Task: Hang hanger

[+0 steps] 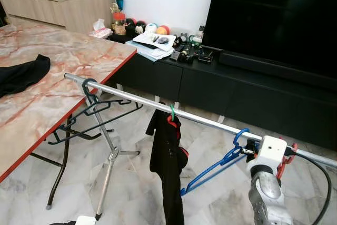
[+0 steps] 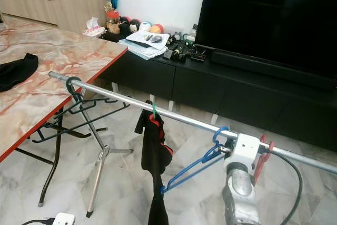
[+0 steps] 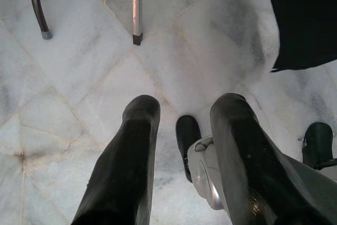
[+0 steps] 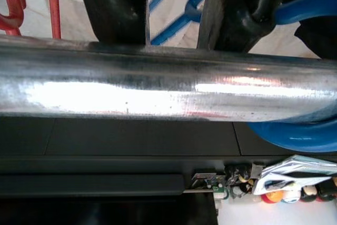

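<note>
A silver rail (image 1: 210,122) slopes from the table down to the right. The blue hanger (image 1: 210,172) has its hook (image 4: 295,135) over the rail. My right gripper (image 4: 174,30) is raised at the rail right beside that hook. It is open, its two black fingers spread apart behind the rail. The hanger's blue neck runs against one finger (image 4: 237,9). A red hanger (image 1: 284,164) hangs just past my wrist. My left gripper (image 3: 184,106) hangs low over the marble floor, open, with nothing between its fingers.
A black garment (image 1: 167,167) hangs mid-rail on a green-hooked hanger. Black hangers (image 1: 92,111) cluster at the rail's far left end, above the rack's stand (image 1: 108,162). The marble table (image 1: 63,77) is on the left; a black console (image 1: 210,82) and TV (image 1: 274,14) stand behind.
</note>
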{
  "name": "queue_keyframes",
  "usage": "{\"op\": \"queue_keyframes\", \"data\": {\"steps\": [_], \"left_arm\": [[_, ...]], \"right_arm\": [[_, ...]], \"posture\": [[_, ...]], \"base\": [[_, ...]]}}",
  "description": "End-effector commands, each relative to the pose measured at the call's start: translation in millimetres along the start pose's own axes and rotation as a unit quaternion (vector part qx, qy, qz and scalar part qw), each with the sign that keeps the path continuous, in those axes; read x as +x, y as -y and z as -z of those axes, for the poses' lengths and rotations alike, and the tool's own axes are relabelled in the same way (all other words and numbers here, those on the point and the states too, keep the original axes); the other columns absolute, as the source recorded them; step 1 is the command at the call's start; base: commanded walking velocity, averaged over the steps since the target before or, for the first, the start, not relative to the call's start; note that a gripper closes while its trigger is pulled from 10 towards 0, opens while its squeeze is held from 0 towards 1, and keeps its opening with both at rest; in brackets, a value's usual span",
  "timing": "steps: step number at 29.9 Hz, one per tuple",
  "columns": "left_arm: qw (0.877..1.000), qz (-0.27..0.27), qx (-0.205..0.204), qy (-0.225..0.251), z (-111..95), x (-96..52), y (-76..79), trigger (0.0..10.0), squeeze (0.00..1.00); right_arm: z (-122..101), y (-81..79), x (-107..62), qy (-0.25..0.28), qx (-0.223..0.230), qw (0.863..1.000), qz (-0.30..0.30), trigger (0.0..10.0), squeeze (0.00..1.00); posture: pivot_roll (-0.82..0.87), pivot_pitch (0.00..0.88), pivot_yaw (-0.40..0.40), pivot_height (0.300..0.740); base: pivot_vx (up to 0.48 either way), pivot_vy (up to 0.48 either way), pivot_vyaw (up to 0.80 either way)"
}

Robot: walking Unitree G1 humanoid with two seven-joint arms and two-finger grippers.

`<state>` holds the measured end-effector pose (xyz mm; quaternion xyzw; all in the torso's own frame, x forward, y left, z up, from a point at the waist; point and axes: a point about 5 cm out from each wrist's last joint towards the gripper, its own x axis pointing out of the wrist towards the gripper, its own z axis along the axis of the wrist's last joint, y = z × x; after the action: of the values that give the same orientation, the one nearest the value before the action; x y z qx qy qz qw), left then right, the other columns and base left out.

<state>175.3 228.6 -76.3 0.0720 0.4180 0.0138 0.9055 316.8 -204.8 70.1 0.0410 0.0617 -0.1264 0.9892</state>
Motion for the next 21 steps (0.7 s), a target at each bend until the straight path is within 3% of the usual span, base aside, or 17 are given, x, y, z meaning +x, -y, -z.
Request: {"op": "queue_keyframes", "data": {"steps": [1,11,21], "left_arm": [[1.0,0.005,0.006,-0.017,7.1,-1.2,3.0,10.0,0.0],[1.0,0.009,0.007,-0.018,8.9,-1.5,7.2,10.0,0.0],[1.0,0.014,0.01,-0.022,10.3,-1.5,11.5,10.0,0.0]], "right_arm": [[-10.7,4.2,6.5,0.019,-0.002,1.0,0.005,10.0,0.0],[-19.9,23.2,14.9,0.03,-0.012,0.999,0.029,10.0,0.0],[-7.5,21.5,14.0,-0.001,-0.019,1.0,0.018,10.0,0.0]], "posture": [[0.12,0.0,-0.065,0.74],[0.11,0.0,-0.063,0.74],[0.11,0.0,-0.063,0.74]], "base": [[0.0,0.0,0.0],[0.0,0.0,0.0],[0.0,0.0,0.0]]}}
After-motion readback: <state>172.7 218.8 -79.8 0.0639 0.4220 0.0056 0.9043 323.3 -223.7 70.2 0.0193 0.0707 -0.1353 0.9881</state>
